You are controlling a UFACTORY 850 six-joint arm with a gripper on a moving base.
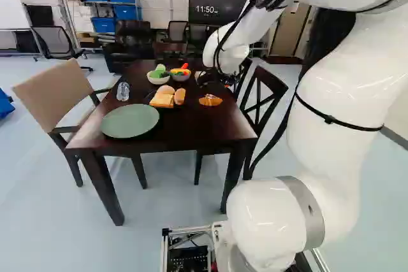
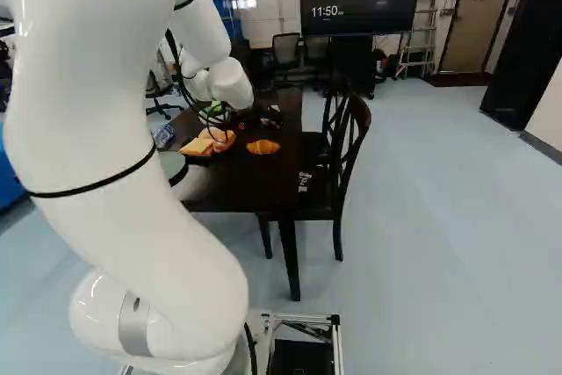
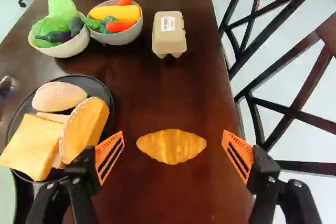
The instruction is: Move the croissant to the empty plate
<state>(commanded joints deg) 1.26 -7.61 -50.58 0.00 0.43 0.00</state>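
My gripper [image 1: 220, 79] is over the table beyond the croissant in the left base view. In the wrist view the gripper [image 3: 173, 150] stands wide open, its orange-padded fingers to either side of the croissant [image 3: 171, 146] without touching it. The golden croissant lies directly on the dark tabletop, its long side running across from finger to finger. An empty green plate [image 1: 129, 121] lies at the table's near left in the left base view; only a sliver of it shows in the wrist view.
Beside one finger is a black plate [image 3: 113, 109] of bread [image 3: 84, 129]. Farther along the table [image 3: 157, 93] stand two bowls [image 3: 123, 36] of toy vegetables and an egg carton [image 3: 169, 32]. A clear bottle [image 1: 123, 91] stands behind the green plate. Chairs [image 1: 261, 97] flank the table.
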